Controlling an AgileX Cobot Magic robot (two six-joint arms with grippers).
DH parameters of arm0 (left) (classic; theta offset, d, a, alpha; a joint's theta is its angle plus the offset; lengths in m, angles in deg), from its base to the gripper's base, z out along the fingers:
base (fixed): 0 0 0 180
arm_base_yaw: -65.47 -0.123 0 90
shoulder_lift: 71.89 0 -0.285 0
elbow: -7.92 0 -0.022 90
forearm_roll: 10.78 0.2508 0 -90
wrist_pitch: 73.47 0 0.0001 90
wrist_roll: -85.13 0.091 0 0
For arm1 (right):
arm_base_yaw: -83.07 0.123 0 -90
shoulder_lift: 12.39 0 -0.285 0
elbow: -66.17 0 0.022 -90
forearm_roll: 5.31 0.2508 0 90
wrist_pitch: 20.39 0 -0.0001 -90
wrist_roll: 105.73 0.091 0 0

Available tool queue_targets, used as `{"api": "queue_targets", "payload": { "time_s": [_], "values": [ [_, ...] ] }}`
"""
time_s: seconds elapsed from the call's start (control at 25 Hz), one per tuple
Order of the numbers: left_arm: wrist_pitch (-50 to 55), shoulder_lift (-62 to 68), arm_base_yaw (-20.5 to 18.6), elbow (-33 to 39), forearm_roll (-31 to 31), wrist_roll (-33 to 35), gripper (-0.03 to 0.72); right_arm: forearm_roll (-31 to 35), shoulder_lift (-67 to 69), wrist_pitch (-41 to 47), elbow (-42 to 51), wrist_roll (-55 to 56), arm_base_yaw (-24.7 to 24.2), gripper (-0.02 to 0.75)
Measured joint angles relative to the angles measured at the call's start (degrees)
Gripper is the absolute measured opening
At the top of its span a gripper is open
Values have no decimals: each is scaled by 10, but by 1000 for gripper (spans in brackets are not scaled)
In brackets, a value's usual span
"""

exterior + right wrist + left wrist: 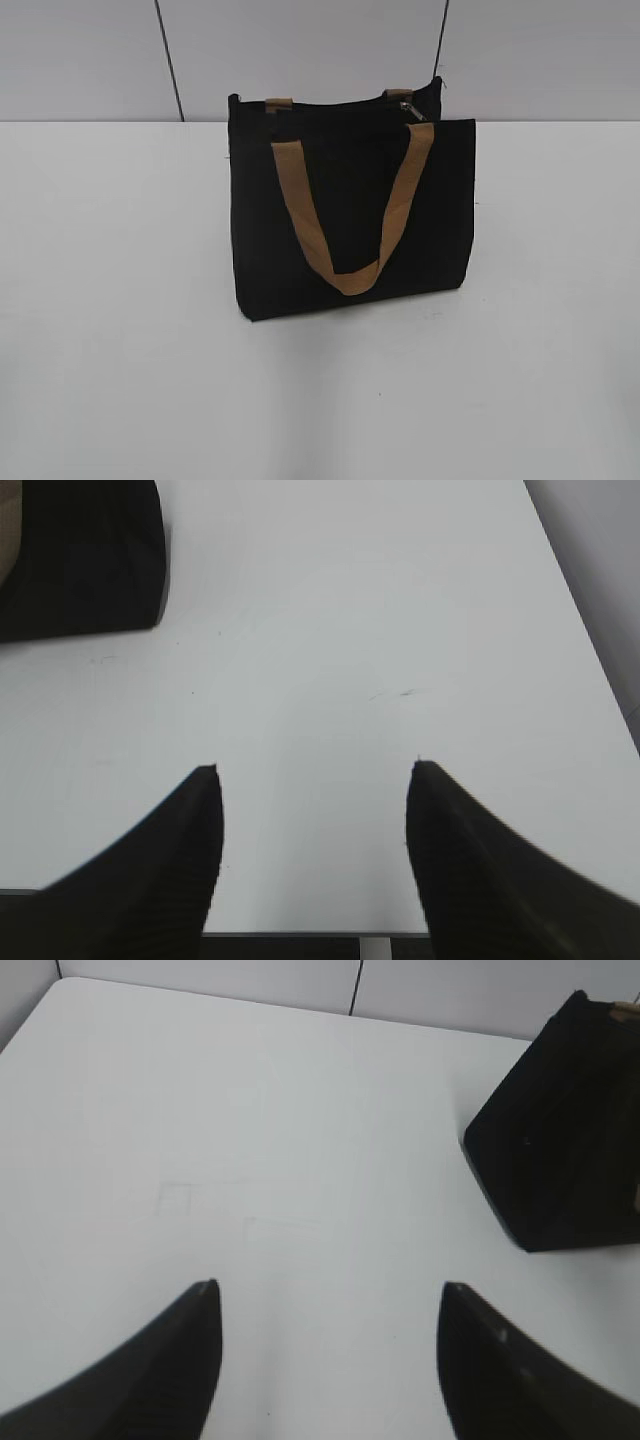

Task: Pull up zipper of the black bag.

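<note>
The black bag [350, 215] stands upright on the white table [120, 330], in the middle of the exterior view. A tan handle [350, 275] hangs down its front. The small silver zipper [413, 110] sits at the right end of the bag's top edge. Neither gripper shows in the exterior view. My left gripper [328, 1295] is open and empty above bare table, with the bag's corner [560, 1150] far to its right. My right gripper [315, 772] is open and empty near the table's front edge, with the bag [80, 560] far to its upper left.
A grey panelled wall [300, 50] runs behind the table. The table's front edge [310, 933] shows just below my right gripper, and its right edge [585, 640] lies to the right.
</note>
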Motion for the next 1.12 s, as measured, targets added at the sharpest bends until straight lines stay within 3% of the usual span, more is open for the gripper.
{"api": "queue_targets", "payload": {
  "time_s": [0.08,0.2,0.32,0.56,1.12],
  "values": [
    [0,0,0,0,-5,7,505,0,0,0,0,1,0,452],
    [0,0,0,0,-49,84,490,0,0,0,0,1,0,452],
    [1,0,0,0,-70,117,473,0,0,0,0,2,0,452],
    [1,0,0,0,-24,126,468,0,0,0,0,2,0,452],
    [1,0,0,0,-19,127,454,0,0,0,0,4,0,452]
  ]
}}
